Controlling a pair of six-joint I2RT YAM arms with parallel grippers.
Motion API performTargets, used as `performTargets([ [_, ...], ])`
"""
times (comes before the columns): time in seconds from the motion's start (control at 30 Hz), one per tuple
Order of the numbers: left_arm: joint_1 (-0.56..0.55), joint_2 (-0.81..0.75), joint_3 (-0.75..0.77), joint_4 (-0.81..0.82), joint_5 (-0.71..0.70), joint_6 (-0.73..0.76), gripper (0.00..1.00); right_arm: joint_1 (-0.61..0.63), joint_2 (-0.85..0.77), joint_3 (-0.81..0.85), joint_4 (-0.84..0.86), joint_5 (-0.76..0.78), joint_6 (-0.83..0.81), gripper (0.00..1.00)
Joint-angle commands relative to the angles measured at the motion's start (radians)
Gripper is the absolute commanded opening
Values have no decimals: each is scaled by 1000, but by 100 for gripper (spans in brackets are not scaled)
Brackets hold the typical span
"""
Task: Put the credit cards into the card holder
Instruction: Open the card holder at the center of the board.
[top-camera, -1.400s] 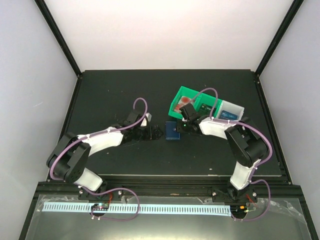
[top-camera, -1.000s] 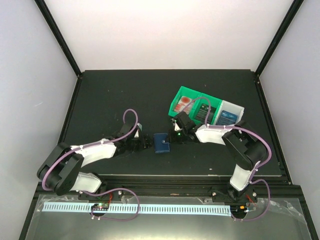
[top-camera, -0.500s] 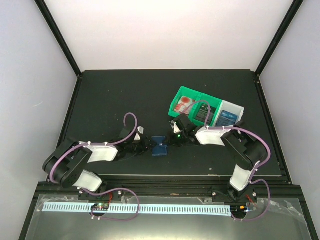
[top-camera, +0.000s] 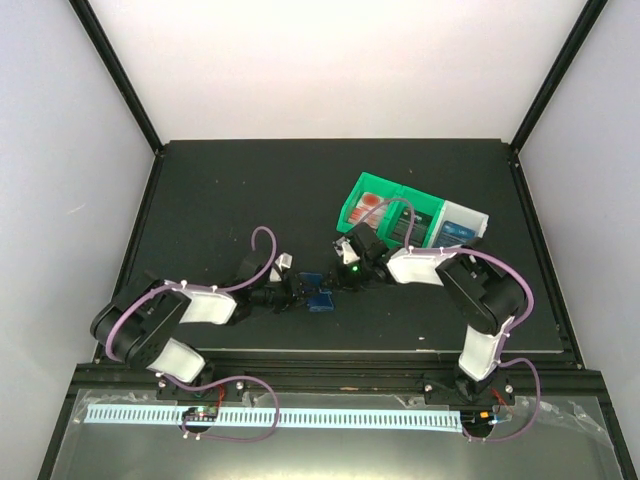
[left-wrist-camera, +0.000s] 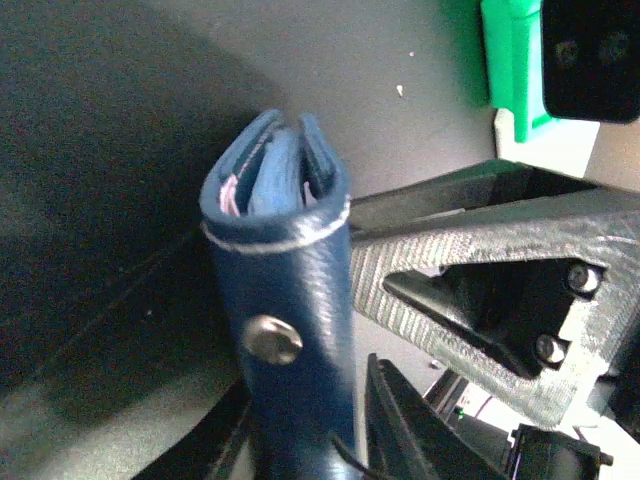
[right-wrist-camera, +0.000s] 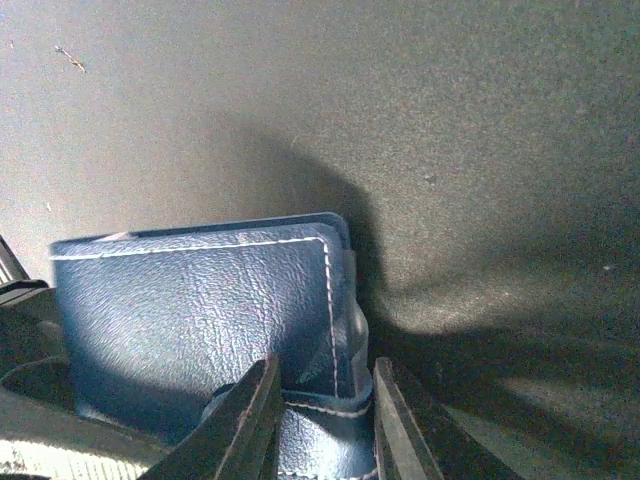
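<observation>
While no card can be seen in either pincer, the holder is off its flat side and stands on edge near the front middle of the desk, caught between the two arms. The left pincer is narrowed onto the lower part of the holder, a finger on each face, so the snap stud faces its camera and the folded leaves point away, slightly parted with the lighter inner pockets just showing. The right pincer comes in from the other side, also narrow, pinching a stitched flap at the holder's edge, most likely the snap tab, though I cannot tell for sure. The cards lie well apart from this, in the green bin and the white bin at the right rear: a red-and-white one in the green, a blue one in the white, others too small to count. Nothing in the pockets reads as a card, though the holder's slots are only partly visible. By my judgement the task is in its opening stage: the holder is gripped and about to be spread open, and every card has yet to be fetched and slid in.
</observation>
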Motion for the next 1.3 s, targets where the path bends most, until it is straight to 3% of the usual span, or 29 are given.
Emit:
performTargets([
  [0.0,-6,-74,26,2,9,77,22,16,3,41,-62,29,-40,28],
  [0.27,-6,-179,16,-113,-33,165,26,16,-43,64,-144,155,-82,32],
  [0.53,-6,-195,38,-224,-74,195,2,15,-139,78,-191,218,-151,46],
  [0.77,-6,-197,62,-274,-86,210,2,44,-178,72,-195,140,-211,57],
  [1.27,-5,-236,59,-279,-84,213,1,118,-35,177,-325,231,-235,53],
])
